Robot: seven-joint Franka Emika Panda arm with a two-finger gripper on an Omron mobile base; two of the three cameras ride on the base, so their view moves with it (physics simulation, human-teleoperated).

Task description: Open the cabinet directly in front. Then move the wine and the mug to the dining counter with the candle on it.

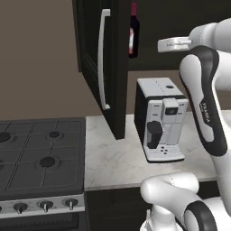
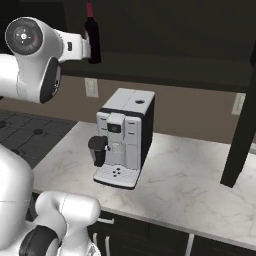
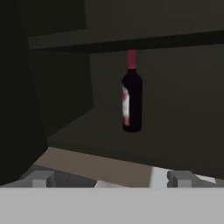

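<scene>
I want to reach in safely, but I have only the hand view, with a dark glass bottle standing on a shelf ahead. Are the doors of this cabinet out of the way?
Observer: The dark wall cabinet is open. Its left door, with the long pale bar handle, is swung wide out.
Operator: What is under the cabinet?
Observer: A white and black coffee machine stands on the white-grey marbled counter, below the shelf.
Operator: And what is beside that counter?
Observer: A dark gas stove joins it on the left.
</scene>
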